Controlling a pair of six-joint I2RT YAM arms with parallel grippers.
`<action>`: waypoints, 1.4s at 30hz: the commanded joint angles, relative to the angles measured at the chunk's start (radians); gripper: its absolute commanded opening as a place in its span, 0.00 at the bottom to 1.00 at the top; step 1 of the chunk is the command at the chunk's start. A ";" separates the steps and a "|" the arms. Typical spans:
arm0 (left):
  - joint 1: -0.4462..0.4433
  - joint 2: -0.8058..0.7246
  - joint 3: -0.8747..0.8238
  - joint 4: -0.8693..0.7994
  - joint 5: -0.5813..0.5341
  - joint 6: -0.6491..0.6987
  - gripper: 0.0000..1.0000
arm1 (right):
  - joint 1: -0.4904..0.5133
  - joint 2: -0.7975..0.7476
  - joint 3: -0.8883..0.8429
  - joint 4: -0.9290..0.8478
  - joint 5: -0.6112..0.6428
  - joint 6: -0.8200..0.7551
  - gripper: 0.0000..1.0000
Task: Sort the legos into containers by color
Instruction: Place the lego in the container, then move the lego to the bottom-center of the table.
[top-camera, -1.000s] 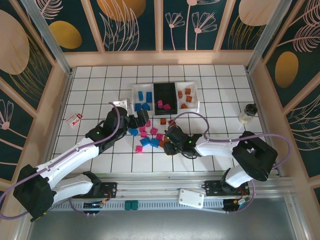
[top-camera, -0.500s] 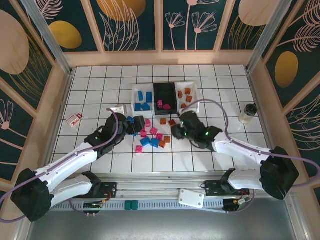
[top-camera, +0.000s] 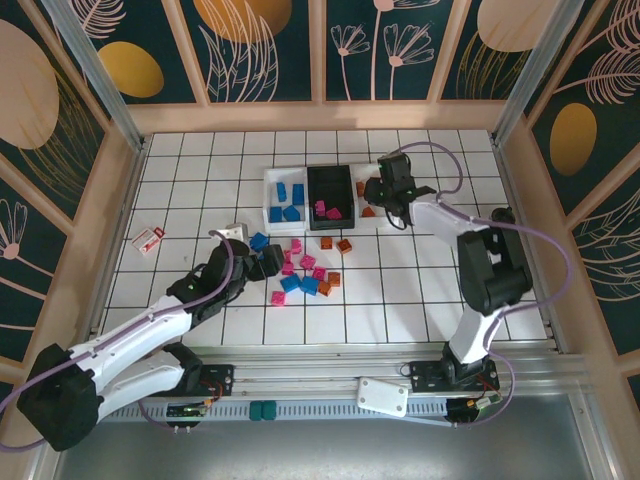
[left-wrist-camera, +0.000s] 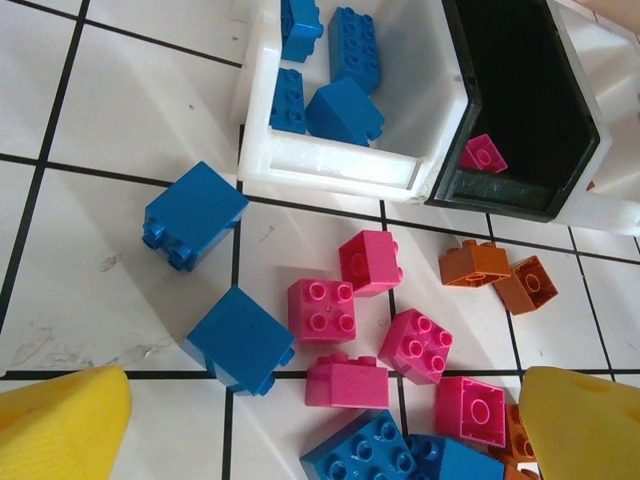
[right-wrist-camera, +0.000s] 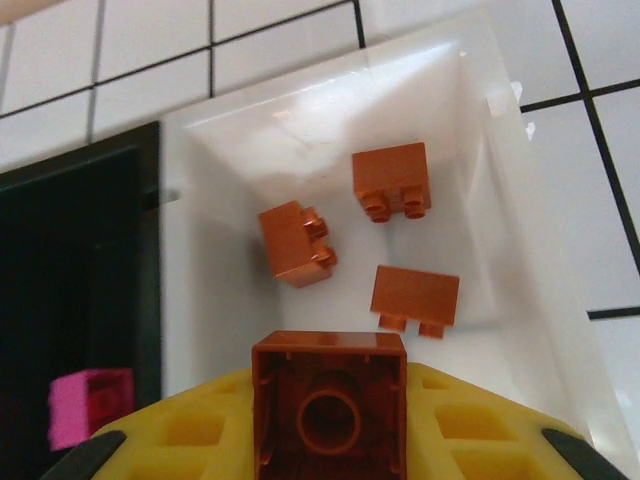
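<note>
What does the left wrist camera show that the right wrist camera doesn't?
Left wrist: the white plastic tray of blue bricks, plus loose blue, pink and orange bricks on the tiles. Right wrist: the white tray with three orange bricks, and another orange brick clamped in the right gripper. Both: the black tray holding a pink brick.

Bright, even overhead light washes the white tiles in the top view, leaving only soft shadows under the arms. The wide lens tilts the posts outward toward 10 and 2 o'clock. In the left wrist view the bricks are crisp with short, pale shadows, while the yellow fingers at 7 and 5 o'clock blur. In the right wrist view the white tray glares, the black tray at 9 o'clock sinks into darkness, and the orange brick at 6 o'clock shows a shaded hollow.
</note>
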 joint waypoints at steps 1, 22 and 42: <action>0.001 -0.024 -0.019 -0.024 -0.013 -0.023 0.98 | -0.013 0.047 0.084 -0.009 0.005 0.005 0.37; 0.001 0.015 -0.034 -0.013 -0.039 -0.016 0.99 | 0.417 -0.382 -0.405 -0.042 0.057 0.077 0.73; 0.001 0.036 -0.034 -0.010 -0.038 -0.007 0.99 | 0.447 -0.205 -0.496 -0.032 0.041 0.187 0.59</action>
